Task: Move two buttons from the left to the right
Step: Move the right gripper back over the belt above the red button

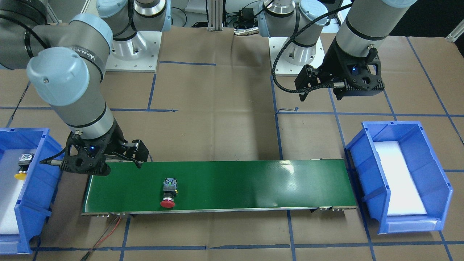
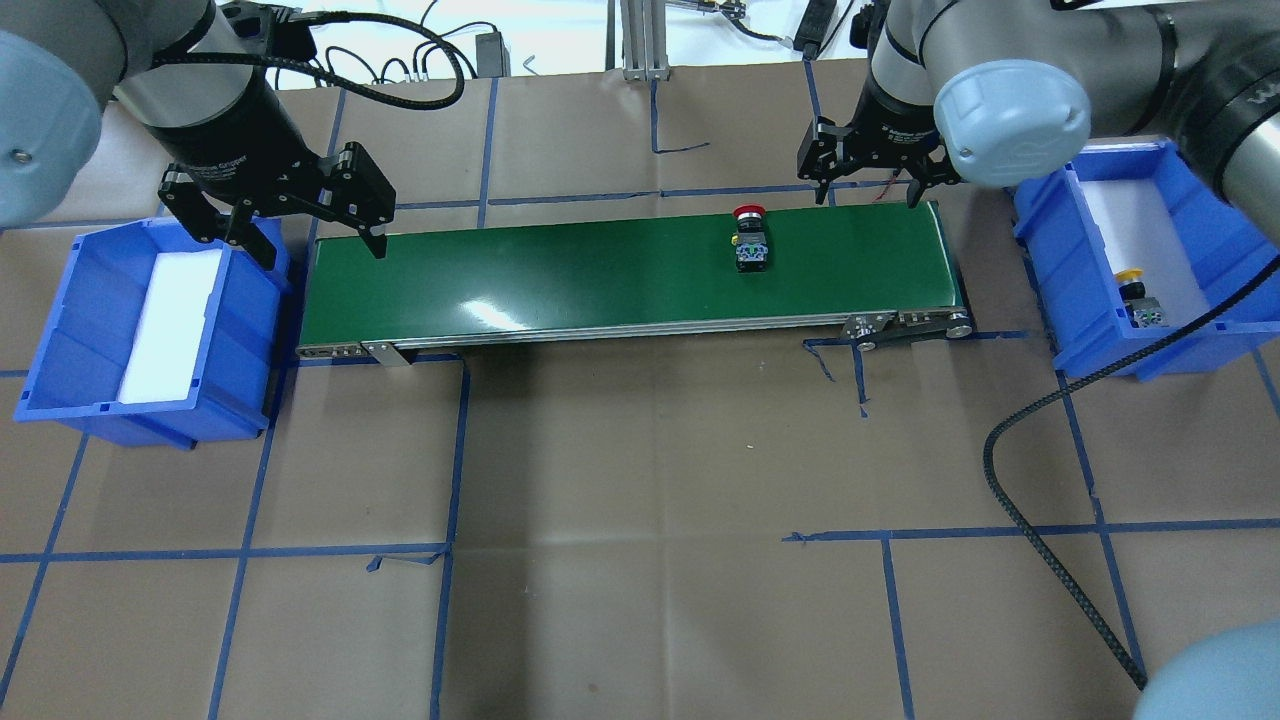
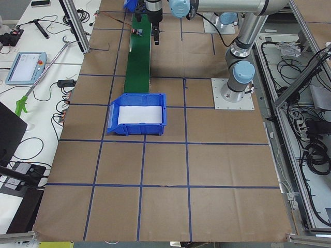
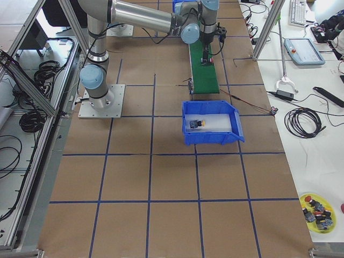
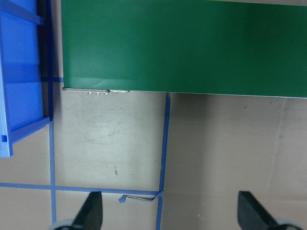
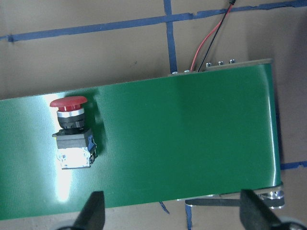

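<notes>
Right gripper point(image 2: 867, 198): jaws wide open, nothing held, hovering over the far edge of the green belt point(image 2: 600, 275) near its right end. Red button point(image 2: 750, 240) is on the belt just beside it, towards the middle. It lies on its side with the red mushroom cap towards the far edge, then a black collar and a grey-black boxy body. Yellow button point(image 2: 1138, 298) is in the right blue bin point(image 2: 1040, 230) on a white liner, also on its side. Left gripper point(image 2: 315, 240): wide open, holding nothing, above the bare table beside the belt's left end by the left blue bin point(image 2: 70, 330).
</notes>
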`<move>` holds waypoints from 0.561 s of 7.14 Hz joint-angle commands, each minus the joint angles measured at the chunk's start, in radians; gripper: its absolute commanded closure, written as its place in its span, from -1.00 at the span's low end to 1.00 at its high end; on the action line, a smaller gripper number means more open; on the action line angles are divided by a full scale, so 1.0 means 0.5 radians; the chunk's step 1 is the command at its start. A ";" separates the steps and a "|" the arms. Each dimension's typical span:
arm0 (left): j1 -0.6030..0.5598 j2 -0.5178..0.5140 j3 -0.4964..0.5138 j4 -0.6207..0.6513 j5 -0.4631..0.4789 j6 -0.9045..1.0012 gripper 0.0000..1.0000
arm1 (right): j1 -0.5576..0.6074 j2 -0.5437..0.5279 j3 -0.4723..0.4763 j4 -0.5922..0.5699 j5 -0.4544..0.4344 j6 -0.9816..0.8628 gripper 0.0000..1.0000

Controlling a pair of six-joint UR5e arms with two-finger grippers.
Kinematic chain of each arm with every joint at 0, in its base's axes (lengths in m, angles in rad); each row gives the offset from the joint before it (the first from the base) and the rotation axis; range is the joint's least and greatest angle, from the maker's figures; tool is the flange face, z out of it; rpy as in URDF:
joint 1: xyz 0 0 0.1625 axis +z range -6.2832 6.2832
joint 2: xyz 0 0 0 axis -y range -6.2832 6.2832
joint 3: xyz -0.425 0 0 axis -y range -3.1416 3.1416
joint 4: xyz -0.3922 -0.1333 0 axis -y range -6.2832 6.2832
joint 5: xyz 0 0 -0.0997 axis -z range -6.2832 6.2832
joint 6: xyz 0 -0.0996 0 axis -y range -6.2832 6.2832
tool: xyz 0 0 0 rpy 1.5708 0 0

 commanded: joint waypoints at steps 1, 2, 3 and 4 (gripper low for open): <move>-0.001 0.000 0.000 0.000 0.000 0.000 -1.00 | 0.002 0.093 -0.015 -0.074 0.017 0.010 -0.99; 0.002 0.000 0.000 0.000 0.000 0.000 -1.00 | 0.005 0.127 -0.009 -0.129 0.075 0.007 -0.99; -0.001 0.000 0.000 0.000 0.000 0.000 -1.00 | 0.005 0.179 -0.009 -0.227 0.094 0.007 -0.99; 0.002 0.000 0.000 0.000 0.000 0.000 -1.00 | 0.008 0.225 -0.012 -0.249 0.118 0.007 -0.99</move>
